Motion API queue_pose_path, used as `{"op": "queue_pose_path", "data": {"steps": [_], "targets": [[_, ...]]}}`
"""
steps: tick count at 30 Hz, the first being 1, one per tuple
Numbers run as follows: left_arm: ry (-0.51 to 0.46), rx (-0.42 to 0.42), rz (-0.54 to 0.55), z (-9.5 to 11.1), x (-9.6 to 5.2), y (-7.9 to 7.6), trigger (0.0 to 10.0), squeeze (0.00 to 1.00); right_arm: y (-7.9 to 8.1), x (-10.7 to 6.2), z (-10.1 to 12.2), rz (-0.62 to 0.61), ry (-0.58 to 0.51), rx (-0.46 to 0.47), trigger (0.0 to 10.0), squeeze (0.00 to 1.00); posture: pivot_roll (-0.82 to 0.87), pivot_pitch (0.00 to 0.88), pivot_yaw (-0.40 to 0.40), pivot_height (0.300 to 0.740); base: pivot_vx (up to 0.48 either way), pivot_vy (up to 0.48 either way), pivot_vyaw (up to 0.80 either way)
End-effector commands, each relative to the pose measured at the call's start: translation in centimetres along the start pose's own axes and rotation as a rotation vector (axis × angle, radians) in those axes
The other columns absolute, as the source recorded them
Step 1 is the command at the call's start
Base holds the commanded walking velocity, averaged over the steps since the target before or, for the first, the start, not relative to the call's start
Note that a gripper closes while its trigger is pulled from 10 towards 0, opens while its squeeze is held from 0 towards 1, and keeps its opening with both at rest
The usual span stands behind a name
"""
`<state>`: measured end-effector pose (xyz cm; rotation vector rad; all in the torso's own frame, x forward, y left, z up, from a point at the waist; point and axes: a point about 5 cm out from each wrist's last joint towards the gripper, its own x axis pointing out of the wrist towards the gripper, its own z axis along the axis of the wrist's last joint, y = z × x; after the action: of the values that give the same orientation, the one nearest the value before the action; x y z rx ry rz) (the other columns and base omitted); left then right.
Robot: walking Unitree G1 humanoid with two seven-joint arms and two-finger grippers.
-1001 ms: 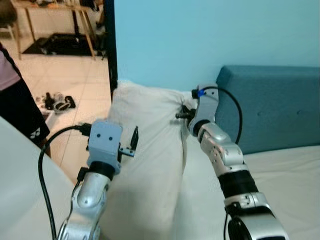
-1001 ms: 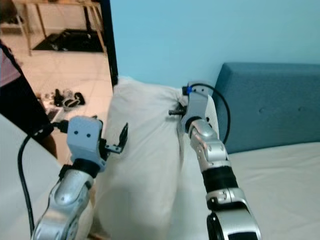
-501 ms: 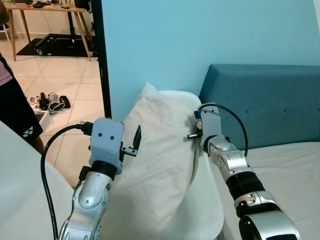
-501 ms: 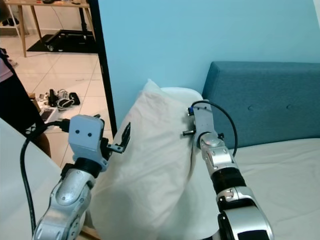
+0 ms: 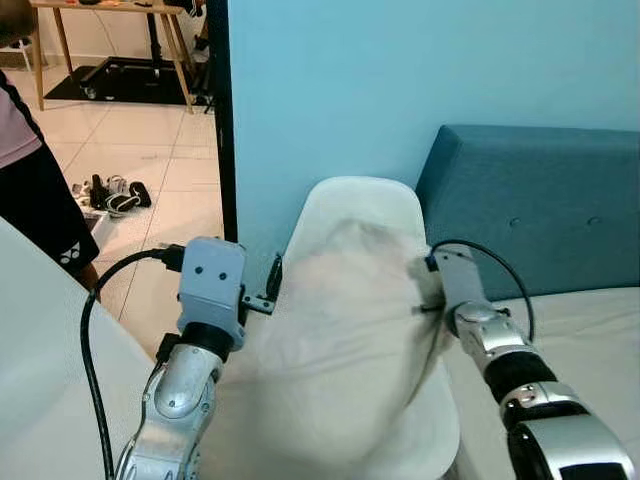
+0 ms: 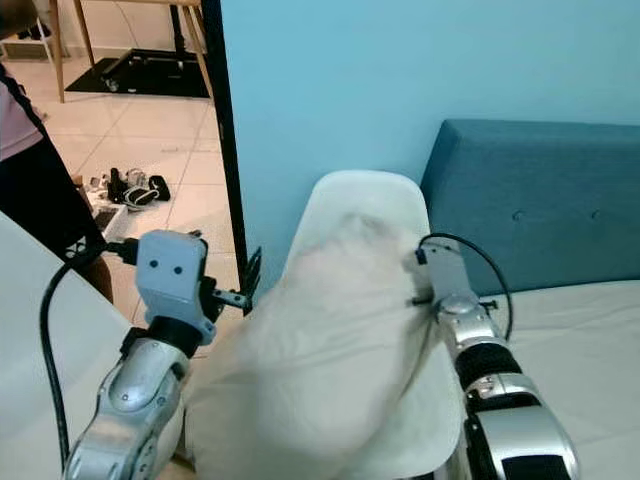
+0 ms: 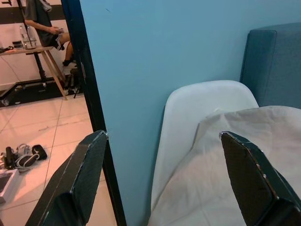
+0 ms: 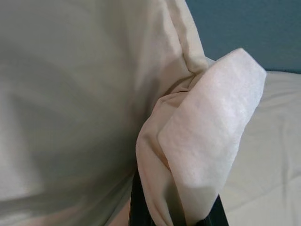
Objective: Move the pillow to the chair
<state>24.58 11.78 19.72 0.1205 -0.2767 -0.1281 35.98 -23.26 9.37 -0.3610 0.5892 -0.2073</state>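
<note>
Pillow (image 5: 340,340) is on the white chair (image 5: 365,205) now, leaning against the backrest, its long axis running up the back from the seat toward me. The chair stands against the blue wall (image 5: 400,70), just beside the teal headboard (image 5: 550,200).

Right gripper (image 5: 428,300) is at the pillow's right edge. In the right wrist view a folded corner of pillowcase sits pinched between its black fingers (image 8: 138,207), so I read it as clamped on the fabric. Only the finger roots show under the cloth, so that's my best read, not certain.

Left gripper (image 7: 164,179) has its fingers spread wide. Its wrist camera looks between them at the pillow top and the chair back; nothing is between them. From the head camera it sits at the pillow's left edge, touching or just short of it, I can't tell which.

So the pillow lies between the two claws and the right arm is the one holding it. Next move as I see it: keep the right pinch, then draw the pillow down and toward me onto the seat.

Head view gives the seating and the lean; the right wrist view alone shows the pinch. A person's legs (image 5: 35,200) stand on the tiled floor (image 5: 150,170) at far left, well apart.
</note>
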Motion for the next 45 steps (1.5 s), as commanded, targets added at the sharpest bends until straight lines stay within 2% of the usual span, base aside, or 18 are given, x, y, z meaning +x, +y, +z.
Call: {"op": "queue_pose_path", "data": {"steps": [1, 4, 6, 9, 12, 18, 20, 21, 22, 24, 27, 29, 32, 33, 37, 39, 45], "targets": [[0.006, -0.017, -0.012, 0.1, -0.2, -0.1, 10.0, 0.0, -1.1, 0.0, 0.9, -0.047, -0.046, 0.002, 10.0, 0.0, 0.11, 0.0, -0.112, 0.671, 0.0, 0.0, 0.0], [0.007, -0.023, -0.022, 0.1, -0.2, -0.2, 10.0, 0.0, -0.7, 0.0, 0.9, -0.025, -0.058, 0.004, 10.0, 0.0, 0.11, 0.0, -0.112, 0.666, 0.0, 0.0, 0.0], [0.007, -0.042, -0.032, 0.2, -0.1, -0.1, 10.0, 0.0, 0.5, 0.0, 1.2, 0.025, -0.086, 0.009, 10.0, 0.0, 0.12, 0.0, -0.113, 0.656, 0.0, 0.0, 0.0], [0.007, -0.046, -0.026, 0.2, -0.1, 0.2, 10.0, 0.0, 1.4, -0.1, 1.2, 0.051, -0.095, 0.011, 10.0, 0.0, 0.12, 0.0, -0.114, 0.646, 0.0, 0.0, 0.0], [0.007, -0.043, -0.013, 0.3, -0.1, 0.6, 10.0, 0.0, 1.5, 0.0, 1.0, 0.05, -0.089, 0.007, 10.0, 0.0, 0.12, 0.0, -0.114, 0.636, 0.0, 0.0, 0.0], [0.007, -0.059, 0.025, 0.4, -0.1, 1.6, 10.0, 0.0, 0.3, 0.2, 0.5, -0.008, -0.079, 0.002, 10.0, 0.0, 0.12, 0.0, -0.111, 0.616, 0.0, 0.0, 0.0], [0.004, -0.071, 0.05, 0.5, 0.0, 2.3, 10.0, 0.0, -1.5, 0.3, 0.2, -0.074, -0.075, 0.01, 10.0, 0.0, 0.12, 0.0, -0.108, 0.606, 0.0, 0.0, 0.0], [0.004, -0.071, 0.05, 0.5, 0.0, 2.3, 10.0, 0.0, -1.5, 0.3, 0.2, -0.074, -0.075, 0.01, 10.0, 0.0, 0.12, 0.0, -0.108, 0.606, 0.0, 0.0, 0.0], [0.002, -0.079, 0.064, 0.6, 0.1, 2.7, 10.0, 0.0, -2.8, 0.4, 0.0, -0.12, -0.07, 0.019, 10.0, 0.0, 0.12, 0.0, -0.106, 0.596, 0.0, 0.0, 0.0], [0.002, -0.079, 0.064, 0.6, 0.1, 2.7, 10.0, 0.0, -2.8, 0.4, 0.0, -0.12, -0.07, 0.019, 10.0, 0.0, 0.12, 0.0, -0.106, 0.596, 0.0, 0.0, 0.0], [0.004, -0.076, 0.066, 0.7, 0.0, 2.9, 10.0, 0.0, -5.4, 0.4, -0.9, -0.206, -0.042, 0.029, 10.0, 0.0, 0.13, 0.0, -0.103, 0.581, 0.0, 0.0, 0.0], [0.006, -0.075, 0.066, 0.7, -0.1, 3.0, 10.0, 0.0, -6.6, 0.3, -1.4, -0.248, -0.021, 0.029, 10.0, 0.0, 0.13, 0.0, -0.103, 0.571, 0.0, 0.0, 0.0], [0.008, -0.075, 0.065, 0.7, -0.1, 3.0, 10.0, 0.0, -6.9, 0.2, -1.5, -0.262, -0.014, 0.026, 10.0, 0.0, 0.13, 0.0, -0.103, 0.566, 0.0, 0.0, 0.0], [0.011, -0.077, 0.064, 0.7, -0.2, 3.0, 10.0, 0.0, -7.3, 0.2, -2.4, -0.278, 0.019, 0.016, 10.0, 0.0, 0.13, 0.0, -0.102, 0.556, 0.0, 0.0, 0.0], [0.012, -0.078, 0.063, 0.7, -0.2, 3.0, 10.0, 0.0, -7.3, 0.2, -2.8, -0.282, 0.033, 0.01, 10.0, 0.0, 0.13, 0.0, -0.102, 0.551, 0.0, 0.0, 0.0], [0.013, -0.079, 0.06, 0.8, -0.1, 3.0, 10.0, 0.0, -7.1, 0.2, -4.2, -0.283, 0.088, -0.011, 10.0, 0.0, 0.13, 0.0, -0.1, 0.536, 0.0, 0.0, 0.0], [0.011, -0.077, 0.057, 0.9, 0.0, 3.0, 10.0, 0.0, -7.2, 0.1, -4.7, -0.294, 0.109, -0.016, 10.0, 0.0, 0.13, 0.0, -0.101, 0.526, 0.0, 0.0, 0.0]]}}
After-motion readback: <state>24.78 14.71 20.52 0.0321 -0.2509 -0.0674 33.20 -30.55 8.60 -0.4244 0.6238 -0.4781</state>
